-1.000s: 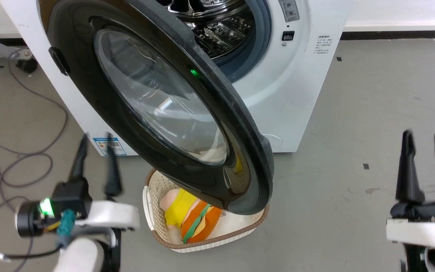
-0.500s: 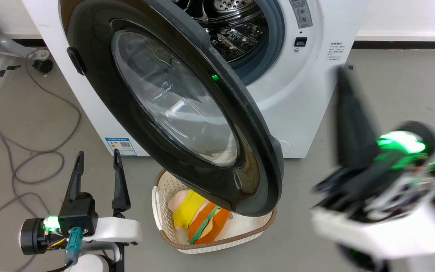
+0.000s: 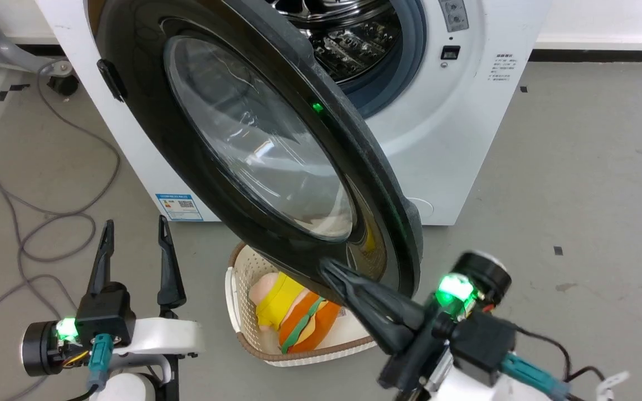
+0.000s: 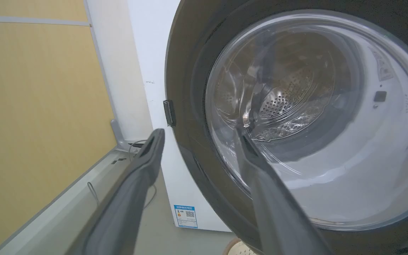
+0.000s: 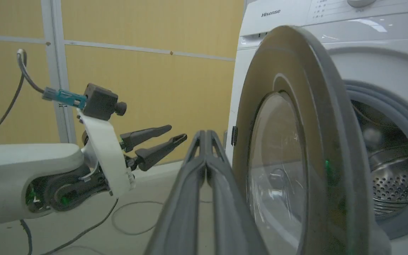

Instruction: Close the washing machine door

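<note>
Black right gripper (image 3: 325, 264) has swung beside door (image 3: 254, 145).

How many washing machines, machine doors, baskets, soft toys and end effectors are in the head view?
Washing machine: 1
Washing machine door: 1
Basket: 1
Soft toy: 1
End effectors: 2, left end effector and right end effector
Total: 6

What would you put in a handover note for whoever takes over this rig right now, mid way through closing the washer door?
Left gripper: open, empty, off to the left of the washing machine door.
Right gripper: shut on nothing, fingertips at the door's lower outer face; contact unclear.
The door stands open from the washing machine, above a laundry basket holding a plush toy.
Done: approach only.
Left: push the door shut until it latches.
</note>
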Tool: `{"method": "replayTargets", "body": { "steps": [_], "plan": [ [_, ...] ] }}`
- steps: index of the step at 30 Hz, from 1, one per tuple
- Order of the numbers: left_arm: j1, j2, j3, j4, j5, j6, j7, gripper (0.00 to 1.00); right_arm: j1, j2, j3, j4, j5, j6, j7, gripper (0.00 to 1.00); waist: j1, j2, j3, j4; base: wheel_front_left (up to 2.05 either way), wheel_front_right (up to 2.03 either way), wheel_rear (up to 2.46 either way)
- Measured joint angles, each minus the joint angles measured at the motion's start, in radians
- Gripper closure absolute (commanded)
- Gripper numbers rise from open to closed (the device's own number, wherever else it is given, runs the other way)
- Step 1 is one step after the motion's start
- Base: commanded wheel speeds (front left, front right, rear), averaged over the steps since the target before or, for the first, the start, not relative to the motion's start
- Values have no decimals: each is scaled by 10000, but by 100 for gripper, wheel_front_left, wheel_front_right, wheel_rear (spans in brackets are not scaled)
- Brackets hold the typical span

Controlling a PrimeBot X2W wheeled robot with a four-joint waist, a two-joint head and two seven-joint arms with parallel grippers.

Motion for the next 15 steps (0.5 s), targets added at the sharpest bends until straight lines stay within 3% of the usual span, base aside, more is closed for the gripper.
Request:
{"method": "replayTargets", "body": {
  "steps": [6,15],
  "plan": [
    [0,-150,219,-27,157,-173,0,0,383,-119,-775,1678,-351,0,2,100,0,0,116,-45,0,0,0],
    [-30,-378,435,-134,353,-326,0,0,200,215,-2474,2780,-755,27,2,100,0,0,478,-97,0,0,0]
  ]
}}
